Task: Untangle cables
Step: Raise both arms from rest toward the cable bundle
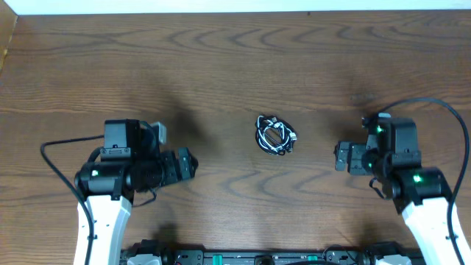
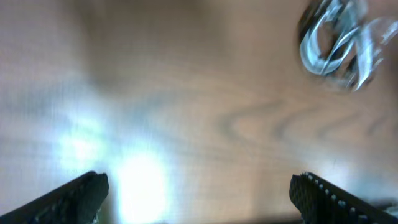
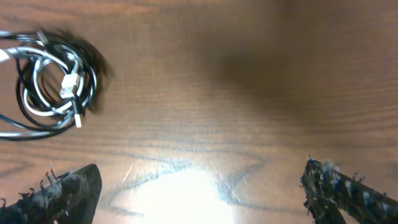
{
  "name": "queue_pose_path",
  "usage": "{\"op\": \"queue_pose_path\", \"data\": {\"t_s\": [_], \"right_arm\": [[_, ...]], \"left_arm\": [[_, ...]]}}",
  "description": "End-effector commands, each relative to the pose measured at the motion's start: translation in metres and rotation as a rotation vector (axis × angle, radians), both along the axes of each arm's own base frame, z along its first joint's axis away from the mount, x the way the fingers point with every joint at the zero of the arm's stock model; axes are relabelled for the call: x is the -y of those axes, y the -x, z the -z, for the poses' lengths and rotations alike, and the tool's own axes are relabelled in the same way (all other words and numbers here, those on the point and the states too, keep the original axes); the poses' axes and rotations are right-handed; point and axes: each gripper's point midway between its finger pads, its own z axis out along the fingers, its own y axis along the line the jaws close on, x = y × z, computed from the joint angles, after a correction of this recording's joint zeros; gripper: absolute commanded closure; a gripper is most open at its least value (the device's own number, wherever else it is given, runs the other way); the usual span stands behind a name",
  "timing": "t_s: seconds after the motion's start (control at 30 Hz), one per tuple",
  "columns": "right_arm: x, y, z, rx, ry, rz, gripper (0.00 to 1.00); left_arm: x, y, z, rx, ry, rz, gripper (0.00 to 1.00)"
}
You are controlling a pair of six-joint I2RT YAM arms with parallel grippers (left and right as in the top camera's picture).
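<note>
Cables (image 1: 275, 135) — white and black cords in one tangled coil, left and right jaws spread wide

Present were one wooden table (image 1: 235, 59), one tangled bundle of white and black cables (image 1: 274, 135) (strand count indeterminate), and two grippers: left gripper (image 1: 190, 163), right gripper (image 1: 340, 157).

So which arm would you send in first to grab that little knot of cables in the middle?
Probably the right, though it's a near call. Both are open and empty, but seen from overhead the right gripper sits slightly closer to the cables than the left gripper.
</note>
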Motion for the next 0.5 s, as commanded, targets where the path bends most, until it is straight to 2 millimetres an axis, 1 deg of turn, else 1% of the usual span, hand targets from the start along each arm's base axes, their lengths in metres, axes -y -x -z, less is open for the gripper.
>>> {"op": "queue_pose_path", "data": {"t_s": [0.0, 0.13, 0.27, 0.4, 0.47], "right_arm": [[0.0, -0.005, -0.007, -0.014, -0.007, 0.003, 0.01], [-0.001, -0.008, -0.009, 0.001, -0.009, 0.003, 0.01], [-0.002, -0.014, -0.013, 0.025, -0.027, 0.019, 0.01], [-0.002, -0.013, -0.012, 0.016, -0.046, 0.049, 0.01], [-0.003, -0.011, -0.011, 0.008, -0.054, 0.047, 0.01]], "left_arm": [[-0.009, 0.011, 0.0, -0.04, -0.06, 0.028, 0.02], [-0.008, 0.007, -0.001, -0.027, -0.054, 0.021, 0.02], [-0.007, -0.012, -0.006, 0.042, -0.039, -0.014, 0.02], [-0.005, -0.024, -0.012, 0.092, -0.019, -0.026, 0.02], [0.002, -0.032, -0.018, 0.134, 0.025, -0.011, 0.02]]}}
